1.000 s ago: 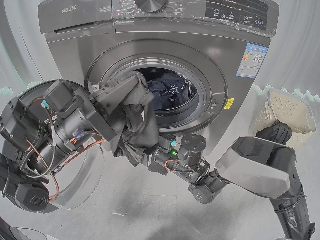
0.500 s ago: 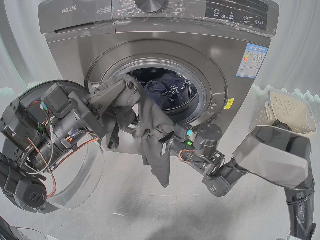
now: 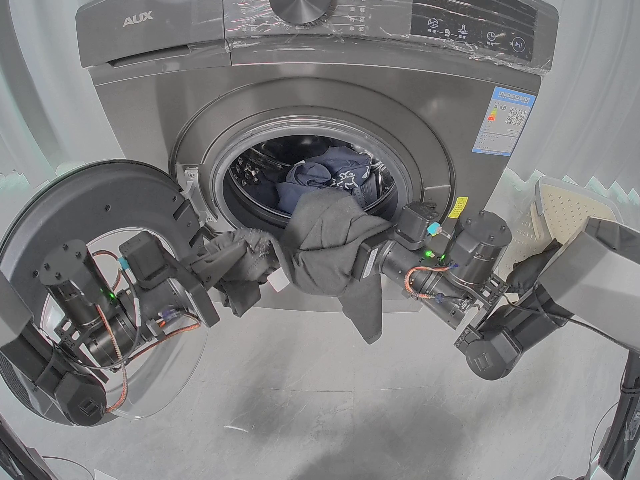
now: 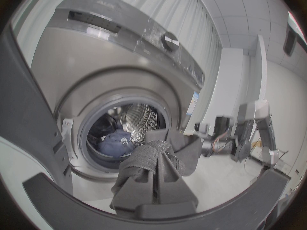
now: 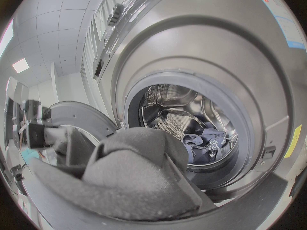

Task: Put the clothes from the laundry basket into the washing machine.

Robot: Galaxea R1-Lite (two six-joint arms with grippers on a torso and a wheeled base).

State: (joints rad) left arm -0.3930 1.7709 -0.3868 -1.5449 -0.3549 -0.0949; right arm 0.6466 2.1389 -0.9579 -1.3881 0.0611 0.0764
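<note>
Pale curtains behind, grey floor below; silver washing machine (image 3: pixel 320 95) with door (image 3: pixel 87 195) swung open to the left. Grey garment (image 3: pixel 320 235) slung between 2 grippers in front of the opening's lower rim, tail hanging down. Best lifted over the rim and pushed deep beside the navy garment (image 3: pixel 327 171) before release, lest the tail spill out. Left gripper (image 3: pixel 232 259) pinched tight on 1 end, right gripper (image 3: pixel 367 256) clamped on the other

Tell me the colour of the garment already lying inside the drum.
Navy blue garment with white markings; right wrist view shows it best.
</note>
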